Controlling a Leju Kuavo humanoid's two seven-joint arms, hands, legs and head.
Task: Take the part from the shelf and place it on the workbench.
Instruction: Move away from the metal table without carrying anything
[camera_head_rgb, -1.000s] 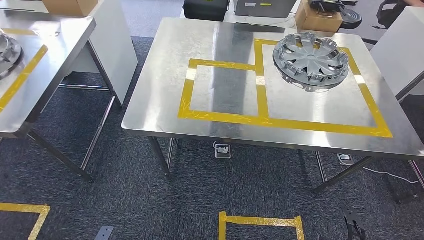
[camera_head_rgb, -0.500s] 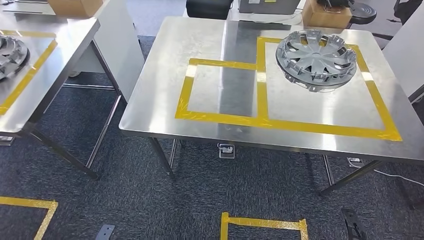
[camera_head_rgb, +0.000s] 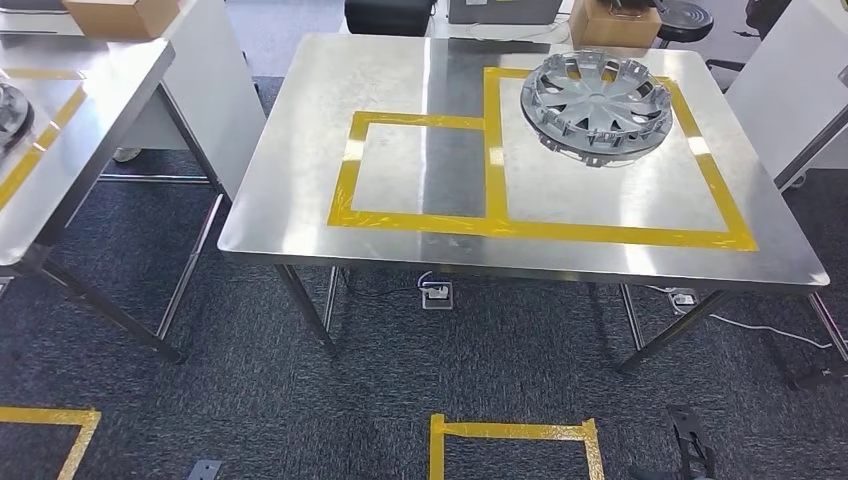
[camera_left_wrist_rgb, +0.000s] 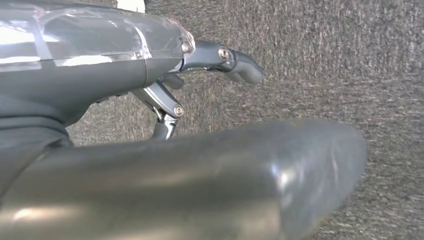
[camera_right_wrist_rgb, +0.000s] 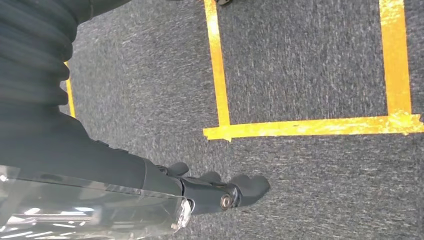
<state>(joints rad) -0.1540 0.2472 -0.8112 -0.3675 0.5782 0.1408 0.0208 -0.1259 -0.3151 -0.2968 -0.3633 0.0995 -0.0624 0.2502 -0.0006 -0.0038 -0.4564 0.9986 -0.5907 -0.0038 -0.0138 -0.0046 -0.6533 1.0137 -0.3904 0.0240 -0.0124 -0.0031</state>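
Part (camera_head_rgb: 597, 106) sits on the counter (camera_head_rgb: 300, 200), inside the large taped box at the far corner. Left hand (camera_left_wrist_rgb: 200, 75) and right hand (camera_right_wrist_rgb: 220, 192) hang over carpet, fingers loosely apart, holding nothing. Placement looks done; nothing obvious left.

My left hand (camera_left_wrist_rgb: 220, 60) hangs over the carpet (camera_left_wrist_rgb: 325, 45), and a big blurred silver shape (camera_left_wrist_rgb: 200, 180) right beside it leaves the fingers in view, open and spread apart. My right hand (camera_right_wrist_rgb: 220, 192) hangs near the yellow floor tape (camera_right_wrist_rgb: 310, 126); the picture's edge cuts that tape off past the hand, and the fingers are partly tucked behind the wrist cover. Far ahead of both hands, the second hubcap (camera_head_rgb: 8, 110) on the left table (camera_head_rgb: 90, 130) is cut by the edge. The boxes (camera_head_rgb: 610, 20) behind the workbench (camera_head_rgb: 300, 200) are cropped too.
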